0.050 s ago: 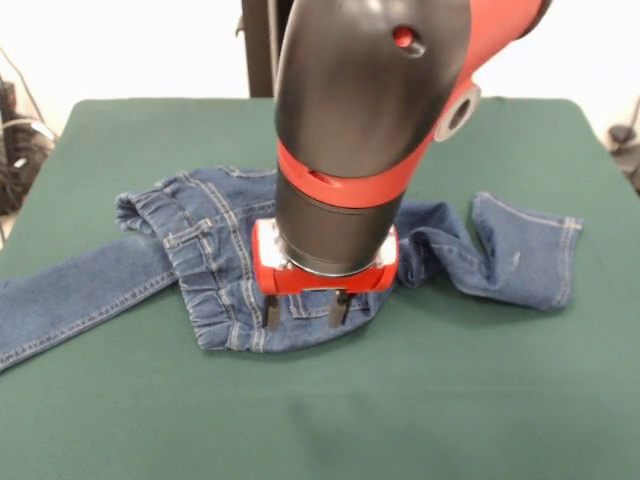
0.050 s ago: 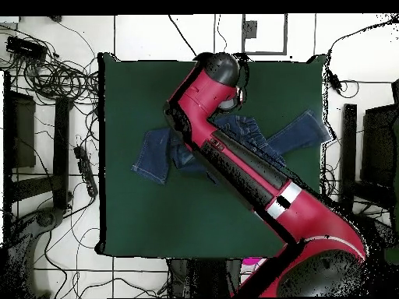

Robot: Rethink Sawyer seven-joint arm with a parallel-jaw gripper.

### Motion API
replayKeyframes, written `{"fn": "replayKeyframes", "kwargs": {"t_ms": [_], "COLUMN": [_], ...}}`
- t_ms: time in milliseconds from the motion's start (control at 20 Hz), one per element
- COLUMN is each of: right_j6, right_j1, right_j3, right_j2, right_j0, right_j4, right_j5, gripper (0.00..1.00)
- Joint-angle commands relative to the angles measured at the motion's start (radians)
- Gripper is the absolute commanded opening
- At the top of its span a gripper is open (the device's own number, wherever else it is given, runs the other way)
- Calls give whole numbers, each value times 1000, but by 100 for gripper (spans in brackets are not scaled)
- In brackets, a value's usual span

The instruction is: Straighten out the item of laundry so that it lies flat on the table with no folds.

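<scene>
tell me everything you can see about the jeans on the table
The jeans are blue denim with faded patches, a gathered elastic waistband and a stitched pocket. They lie crumpled on the green table: one leg runs straight off toward the front view's left edge, the other is bunched and folded back on itself at the right. The gripper stands over the seat, fingers apart, tips at the fabric.

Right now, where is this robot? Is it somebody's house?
Probably not a house; it looks like a robot lab. A red and black arm works over jeans on a green-covered table, and cables tangle across a tiled floor around it.
</scene>
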Motion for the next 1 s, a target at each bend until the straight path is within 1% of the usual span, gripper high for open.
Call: {"fn": "replayKeyframes", "kwargs": {"t_ms": [50,200,300,350,450,550,700,1000], "right_j6": [-301,-302,-265,-188,-124,-103,-108,-88], "right_j1": [102,109,112,103,98,101,112,122], "right_j3": [-25,-10,12,44,76,83,74,91], "right_j2": [-108,-118,-122,-128,-149,-161,-180,-204], "right_j0": [4,-16,-32,-45,-58,-63,-63,-83], "right_j4": [-15,-20,0,28,22,18,0,28], "right_j5": [-12,3,1,-5,15,14,18,-2], "gripper": [100,100,100,100,100,100,100,100]}}
